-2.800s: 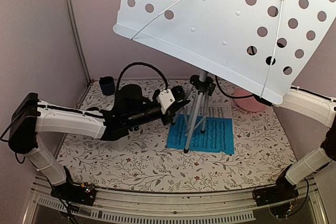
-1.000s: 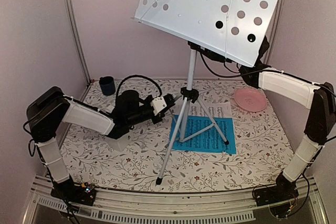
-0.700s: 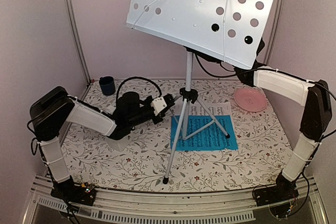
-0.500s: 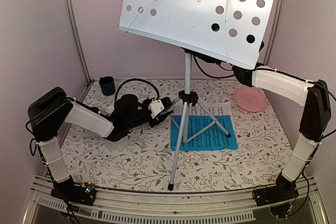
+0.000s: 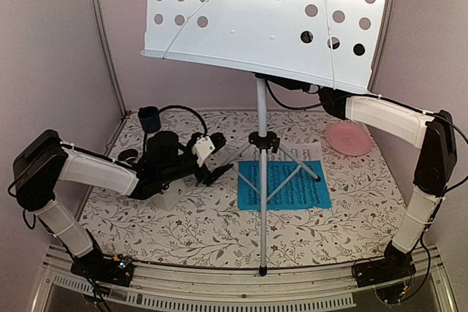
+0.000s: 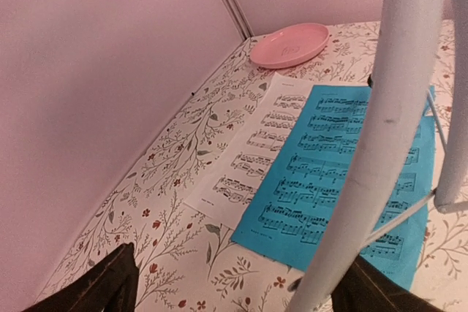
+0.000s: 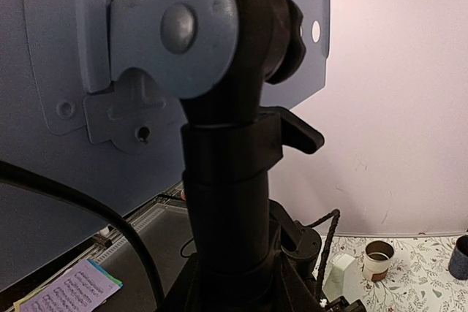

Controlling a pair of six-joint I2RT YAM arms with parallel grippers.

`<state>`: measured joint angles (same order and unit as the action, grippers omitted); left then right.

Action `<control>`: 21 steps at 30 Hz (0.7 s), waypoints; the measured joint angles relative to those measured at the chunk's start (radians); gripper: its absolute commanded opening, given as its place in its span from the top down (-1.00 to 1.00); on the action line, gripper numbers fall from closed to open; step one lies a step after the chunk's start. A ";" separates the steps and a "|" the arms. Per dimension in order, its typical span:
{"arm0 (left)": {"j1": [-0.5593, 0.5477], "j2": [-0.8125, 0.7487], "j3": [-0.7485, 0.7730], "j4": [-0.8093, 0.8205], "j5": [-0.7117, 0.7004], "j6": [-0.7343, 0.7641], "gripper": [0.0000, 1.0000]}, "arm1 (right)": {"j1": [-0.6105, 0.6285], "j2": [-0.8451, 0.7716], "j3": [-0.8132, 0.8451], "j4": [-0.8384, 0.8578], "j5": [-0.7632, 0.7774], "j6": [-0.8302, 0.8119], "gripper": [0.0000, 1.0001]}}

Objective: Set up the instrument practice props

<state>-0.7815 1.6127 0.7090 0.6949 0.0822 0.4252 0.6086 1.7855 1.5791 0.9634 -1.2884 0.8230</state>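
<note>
Jaws of the left gripper (image 5: 216, 172) gape, arm low and outstretched; right gripper (image 5: 281, 82), raised high, clamps the music stand (image 5: 261, 144) at its neck. Wording on the blue music sheet (image 5: 292, 189) is illegible.

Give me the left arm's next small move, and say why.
Probably draw the left gripper back from the tripod leg: its jaws stand open with the leg loose between them, and the music stand is upright, held at its neck by the right gripper. Retreat straight, so nothing nudges the leg.
</note>
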 measured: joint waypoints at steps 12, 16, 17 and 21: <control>-0.042 -0.025 -0.083 -0.043 0.082 -0.011 -0.96 | 0.000 -0.002 -0.017 0.002 -0.050 -0.038 1.00; -0.071 -0.117 -0.031 -0.094 0.151 -0.069 -0.77 | 0.000 -0.006 -0.023 0.008 -0.053 -0.046 1.00; -0.077 -0.137 -0.004 -0.095 0.172 -0.090 -0.70 | 0.000 -0.006 -0.023 0.010 -0.055 -0.048 1.00; -0.097 -0.177 0.108 -0.085 0.246 -0.199 -0.56 | 0.000 -0.006 -0.029 0.027 -0.059 -0.052 1.00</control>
<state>-0.8783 1.4357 0.8169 0.6102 0.3283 0.2264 0.6086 1.7798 1.5505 0.9905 -1.3476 0.7708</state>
